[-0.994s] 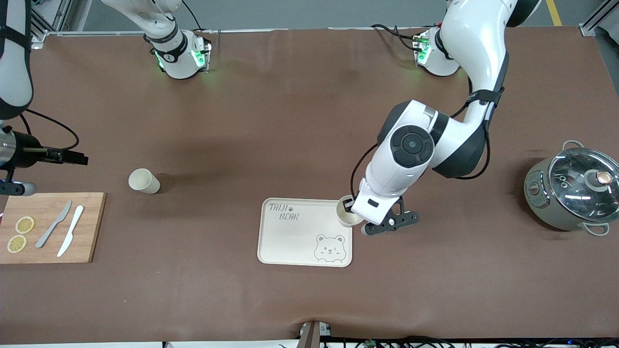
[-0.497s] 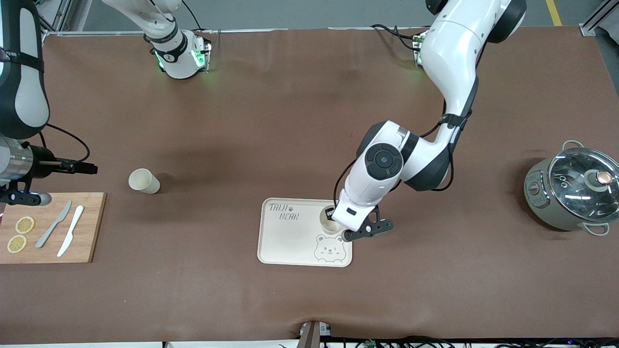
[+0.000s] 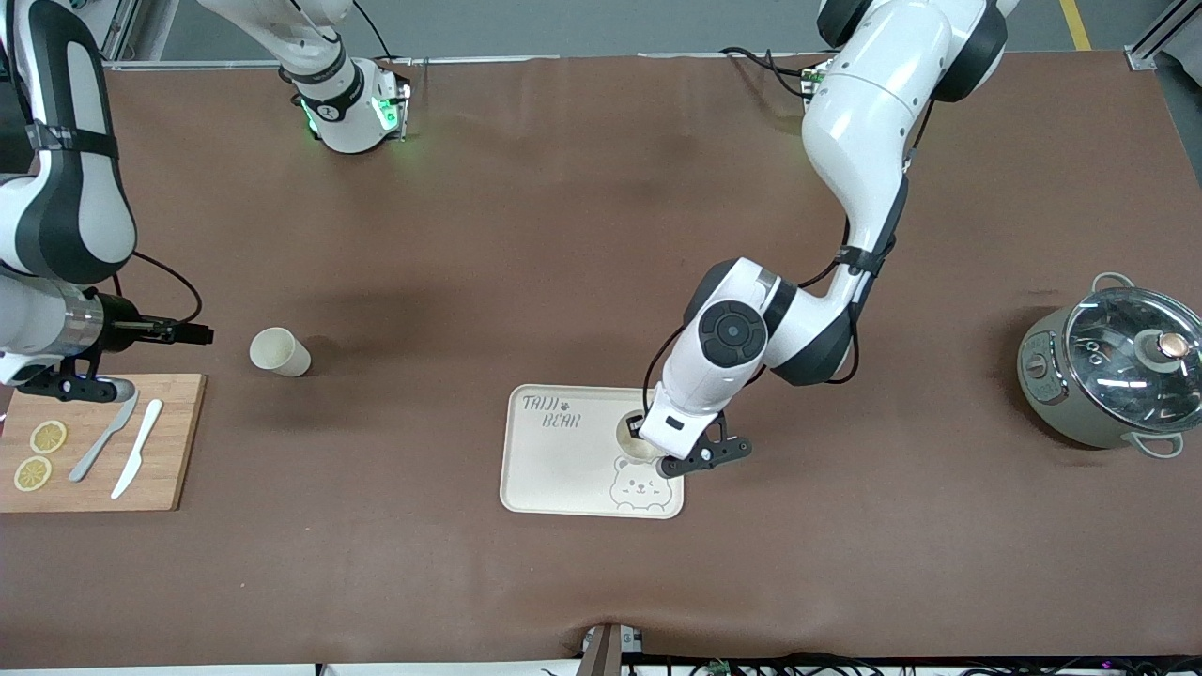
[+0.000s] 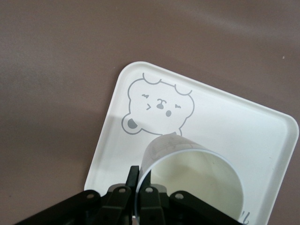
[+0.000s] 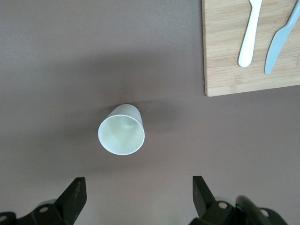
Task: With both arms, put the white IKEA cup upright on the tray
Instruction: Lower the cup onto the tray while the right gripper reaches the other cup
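The cream tray (image 3: 563, 469) with the bear face lies in the middle of the table, and it also shows in the left wrist view (image 4: 243, 126). My left gripper (image 3: 641, 425) is shut on the wall of a white cup (image 3: 629, 434), one finger inside and one outside. It holds the cup mouth up, low over the tray beside the bear drawing. The left wrist view shows the left gripper (image 4: 140, 177) and the cup (image 4: 197, 183). A second white cup (image 3: 279, 352) stands on the table. My right gripper (image 3: 192, 332) is open beside it, with the cup (image 5: 121, 136) ahead of its fingers (image 5: 75, 197).
A wooden cutting board (image 3: 174, 441) with two knives (image 3: 122, 446) and lemon slices (image 3: 38, 455) lies at the right arm's end. A pot with a glass lid (image 3: 1117, 366) stands at the left arm's end.
My left gripper has carried the cup from the tray's edge to over the tray by the bear and lowered it. My right gripper has moved toward the second cup.
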Robot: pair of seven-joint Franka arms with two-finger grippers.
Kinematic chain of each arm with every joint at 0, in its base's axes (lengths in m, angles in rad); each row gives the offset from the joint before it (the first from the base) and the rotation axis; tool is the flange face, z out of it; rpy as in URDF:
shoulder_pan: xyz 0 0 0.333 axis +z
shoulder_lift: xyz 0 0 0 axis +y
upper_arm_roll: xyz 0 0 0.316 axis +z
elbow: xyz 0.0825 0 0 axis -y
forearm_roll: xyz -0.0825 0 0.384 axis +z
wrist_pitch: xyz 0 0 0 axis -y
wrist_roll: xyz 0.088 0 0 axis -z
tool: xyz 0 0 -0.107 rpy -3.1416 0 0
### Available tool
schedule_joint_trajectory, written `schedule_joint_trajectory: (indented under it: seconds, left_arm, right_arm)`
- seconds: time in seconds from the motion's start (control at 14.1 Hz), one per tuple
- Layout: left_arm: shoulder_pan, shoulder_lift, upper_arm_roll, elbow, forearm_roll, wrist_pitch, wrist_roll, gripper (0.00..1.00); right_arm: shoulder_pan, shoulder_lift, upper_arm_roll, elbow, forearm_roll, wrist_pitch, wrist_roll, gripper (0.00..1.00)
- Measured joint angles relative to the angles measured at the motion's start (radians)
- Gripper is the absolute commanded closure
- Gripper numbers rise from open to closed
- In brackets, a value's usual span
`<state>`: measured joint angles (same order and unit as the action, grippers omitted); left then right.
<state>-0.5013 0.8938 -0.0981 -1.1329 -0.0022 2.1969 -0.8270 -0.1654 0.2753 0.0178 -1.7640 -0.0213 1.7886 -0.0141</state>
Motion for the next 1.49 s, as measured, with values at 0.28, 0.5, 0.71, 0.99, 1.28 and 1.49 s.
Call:
schedule_joint_trajectory:
  seconds: [0.28, 0.5, 0.71, 0.99, 1.28, 1.49]
  left_arm:
    - [0.000, 0.028, 0.001, -0.001, 0.000, 0.002, 0.003, 1.00]
    - [0.001, 0.030, 0.005, -0.005, 0.000, 0.002, 0.005, 1.00]
    - [0.002, 0.030, 0.009, -0.014, 0.000, 0.002, 0.006, 1.00]
    - [0.004, 0.031, 0.010, -0.046, 0.000, 0.040, 0.006, 1.00]
    - [0.004, 0.032, 0.010, -0.072, 0.000, 0.064, 0.006, 1.00]
    - [0.002, 0.032, 0.010, -0.074, 0.000, 0.066, 0.006, 1.00]
  right_arm:
    - [-0.001, 0.000, 0.000, -0.059, 0.000, 0.081, 0.000, 0.00]
    - [-0.007, 0.000, -0.001, -0.130, 0.000, 0.185, 0.000, 0.00]
    - [-0.022, 0.001, -0.001, -0.195, 0.000, 0.270, 0.000, 0.00]
    - [-0.030, 0.001, -0.001, -0.251, 0.000, 0.350, 0.000, 0.00]
    - [-0.030, 0.004, -0.001, -0.298, 0.001, 0.412, 0.000, 0.00]
    - [-0.030, 0.019, 0.000, -0.306, 0.001, 0.430, 0.002, 0.05]
